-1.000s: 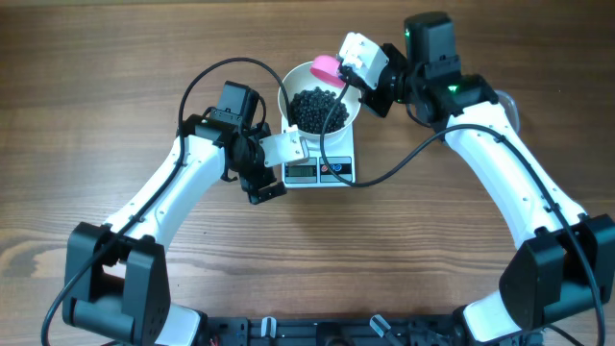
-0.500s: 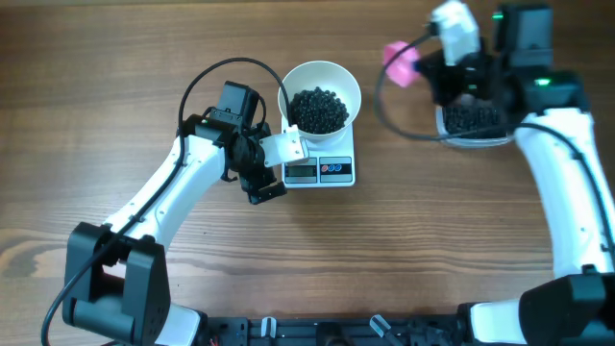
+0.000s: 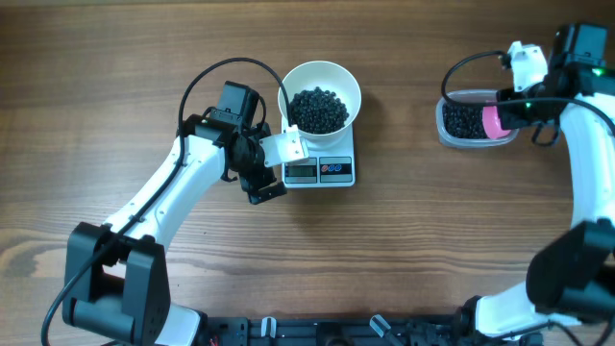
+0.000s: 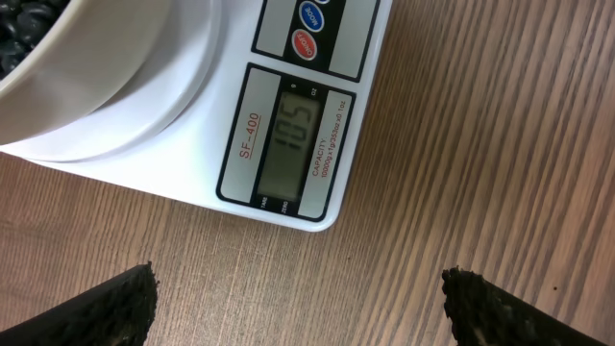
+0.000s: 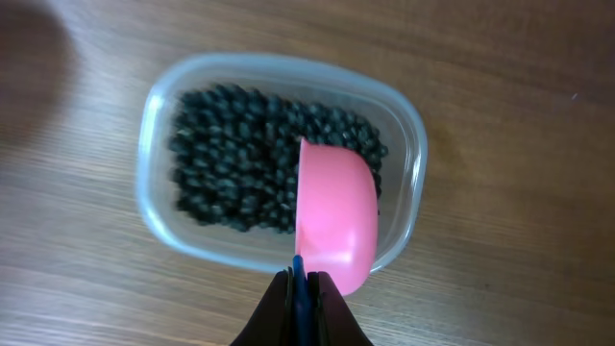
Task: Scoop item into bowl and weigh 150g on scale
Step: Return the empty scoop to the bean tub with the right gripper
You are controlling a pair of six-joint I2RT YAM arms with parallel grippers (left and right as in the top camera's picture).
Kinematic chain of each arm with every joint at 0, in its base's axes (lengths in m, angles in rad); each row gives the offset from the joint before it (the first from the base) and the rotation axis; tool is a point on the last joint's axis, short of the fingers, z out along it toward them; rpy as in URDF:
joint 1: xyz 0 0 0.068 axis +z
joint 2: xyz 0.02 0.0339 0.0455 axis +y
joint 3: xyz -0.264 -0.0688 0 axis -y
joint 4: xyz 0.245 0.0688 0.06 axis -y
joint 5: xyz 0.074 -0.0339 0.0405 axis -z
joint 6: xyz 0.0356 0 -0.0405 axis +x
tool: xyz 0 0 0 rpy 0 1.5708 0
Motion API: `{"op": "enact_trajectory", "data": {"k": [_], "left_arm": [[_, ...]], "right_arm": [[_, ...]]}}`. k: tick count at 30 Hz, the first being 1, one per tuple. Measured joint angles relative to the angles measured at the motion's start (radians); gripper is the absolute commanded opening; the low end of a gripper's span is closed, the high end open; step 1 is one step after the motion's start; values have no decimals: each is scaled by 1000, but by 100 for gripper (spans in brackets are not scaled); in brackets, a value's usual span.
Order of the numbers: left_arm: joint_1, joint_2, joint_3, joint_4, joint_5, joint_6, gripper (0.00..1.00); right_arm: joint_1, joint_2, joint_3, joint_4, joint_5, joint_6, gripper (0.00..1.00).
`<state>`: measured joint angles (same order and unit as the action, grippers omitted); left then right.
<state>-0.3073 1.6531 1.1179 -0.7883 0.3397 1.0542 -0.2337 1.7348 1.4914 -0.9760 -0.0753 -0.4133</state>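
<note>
I see left gripper (image 4: 307,315) spread wide, empty, beside flat white digital scale (image 3: 320,171) bearing round white bowl (image 3: 347,83) of black bean-like pellets (image 3: 319,109). Right gripper (image 5: 303,306) clamps pink plastic scoop (image 5: 336,216) over clear plastic tub (image 5: 146,178), well apart.

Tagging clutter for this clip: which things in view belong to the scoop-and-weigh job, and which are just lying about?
Part of the job: white bowl; black pellets; scale; clear tub of pellets; pink scoop, held by the right gripper.
Lying about: nothing loose; only both arms' black cables loop over the table.
</note>
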Motion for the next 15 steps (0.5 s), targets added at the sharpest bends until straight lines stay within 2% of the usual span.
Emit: {"op": "enact_trajectory", "data": {"k": [6,15], "left_arm": [[0,0,0,0,0,0,100],[0,0,0,0,0,0,100]], "right_arm": [[3,107,2,50,0,0,4],[-5,176,11,20,-229,8,4]]}}
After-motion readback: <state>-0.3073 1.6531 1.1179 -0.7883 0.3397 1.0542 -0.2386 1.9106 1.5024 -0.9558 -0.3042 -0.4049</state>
